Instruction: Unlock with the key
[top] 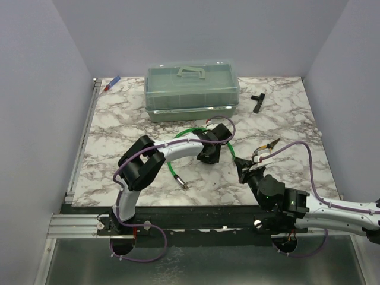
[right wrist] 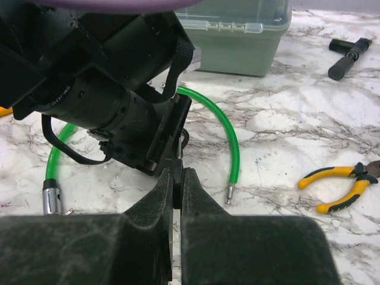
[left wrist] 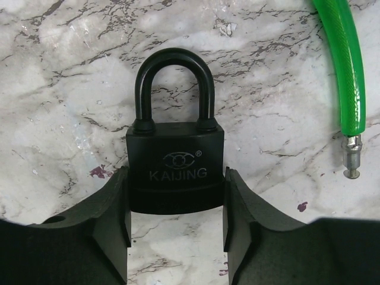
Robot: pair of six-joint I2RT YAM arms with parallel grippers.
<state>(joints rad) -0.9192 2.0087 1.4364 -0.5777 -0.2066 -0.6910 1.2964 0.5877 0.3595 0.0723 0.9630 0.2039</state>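
Black fingers of the right gripper are pressed flat together, and the key cannot be made out; if it sits between them, it is hidden. Their tips stand to the right of the left gripper, with a clear gap between them. The left gripper has its two fingers against both sides of the lower body of the padlock, with no gap showing, so it grips the padlock. The padlock lies flat on the marble table, with its shackle closed and pointing away from the fingers. Bare marble lies all around the shackle. To the right of it the metal end of the green cable lies near but apart. The cable curves around the left gripper on the far side. The yellow pliers lie to the right of the right gripper, well apart, with open marble between them. The green box stands along the far edge, and the T-shaped tool lies near the far right corner. Both grippers work in the middle of the table, away from its side edges.
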